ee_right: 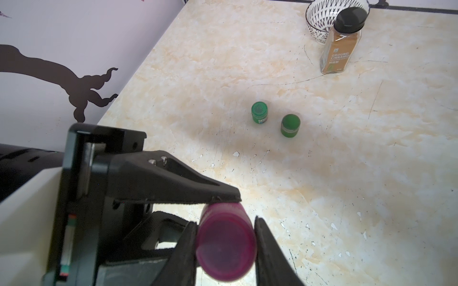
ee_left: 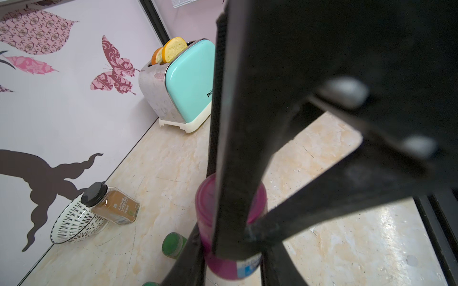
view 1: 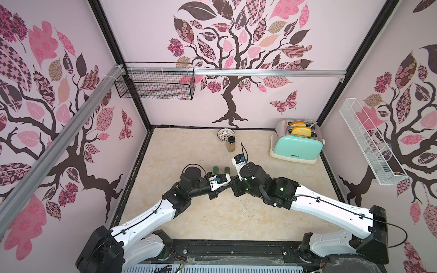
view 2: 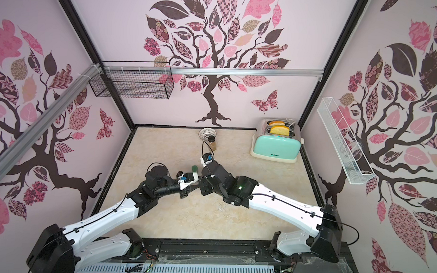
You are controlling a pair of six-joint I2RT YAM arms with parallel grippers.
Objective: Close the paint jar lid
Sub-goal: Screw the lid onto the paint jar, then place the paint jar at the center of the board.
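Just beyond the paint jar [ee_right: 225,245] stand two green jars [view 1: 215,170], spice jar [view 1: 231,144] and bowl [view 1: 225,134] farther back, toaster [view 1: 297,147] far right; near tabletop [view 1: 234,217] open

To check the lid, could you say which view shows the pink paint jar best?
Right wrist view: pink paint jar nearly whole between fingers. Left wrist view: half hidden. Top views: covered by arms.

Three pale pink walls [view 1: 316,33] enclose the bench, each carrying a dark brown tree decal [view 1: 230,92] with pink and patterned leaves. Black frame posts [view 1: 103,25] rise from the back corners. A silver aluminium rail [view 1: 264,73] crosses the back wall, and a black wire basket [view 1: 155,87] hangs at its left end. A white wire shelf [view 1: 369,145] sits on the right wall. The bench [view 1: 187,146] has an evenly lit cream marble-patterned top.
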